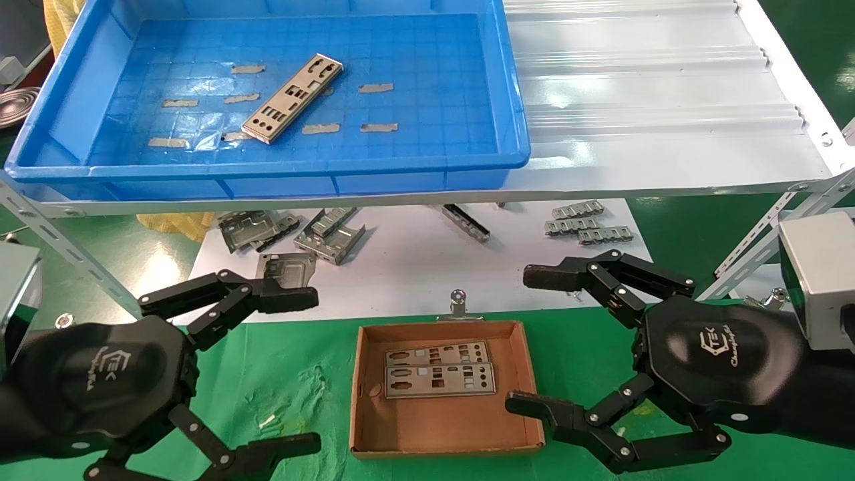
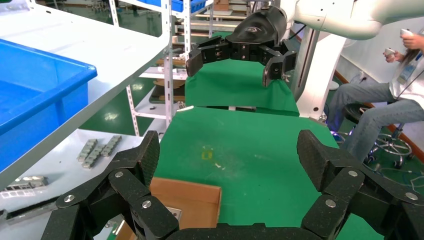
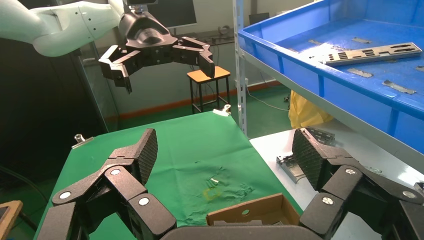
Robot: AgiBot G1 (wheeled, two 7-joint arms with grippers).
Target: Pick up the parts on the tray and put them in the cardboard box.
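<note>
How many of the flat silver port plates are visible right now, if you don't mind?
3: one plate lies in the blue tray; two plates lie side by side in the cardboard box.

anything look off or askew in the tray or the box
Only slightly: the one plate left in the tray lies diagonally across its grid floor, while two plates lie side by side in the cardboard box.

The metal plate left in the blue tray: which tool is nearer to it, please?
Left. The left tool sits below the plate, roughly in line; the right tool is below and farther across.
</note>
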